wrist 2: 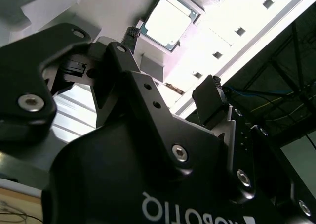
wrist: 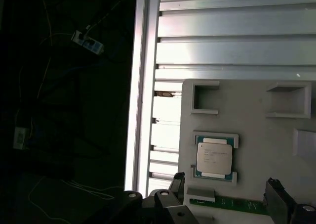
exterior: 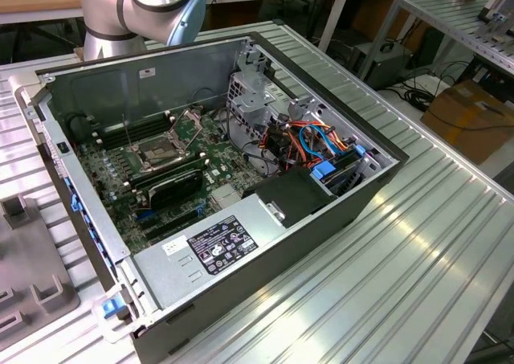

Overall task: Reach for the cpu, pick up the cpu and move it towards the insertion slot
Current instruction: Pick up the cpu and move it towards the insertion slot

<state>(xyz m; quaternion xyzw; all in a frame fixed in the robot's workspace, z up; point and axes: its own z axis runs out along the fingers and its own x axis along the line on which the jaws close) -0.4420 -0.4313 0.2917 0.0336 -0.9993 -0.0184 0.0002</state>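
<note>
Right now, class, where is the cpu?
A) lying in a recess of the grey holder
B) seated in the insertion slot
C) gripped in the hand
A: in the first wrist view the cpu lies flat in the grey holder, with the hand open and clear of it.

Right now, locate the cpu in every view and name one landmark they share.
First wrist view: the cpu sits in a pocket of the grey holder plate, just ahead of the open gripper.
Second wrist view: the cpu sits on that plate, beyond the gripper.
Exterior view: the ribbed metal table bears the computer case.
Shared landmark: the ribbed metal table.
</note>
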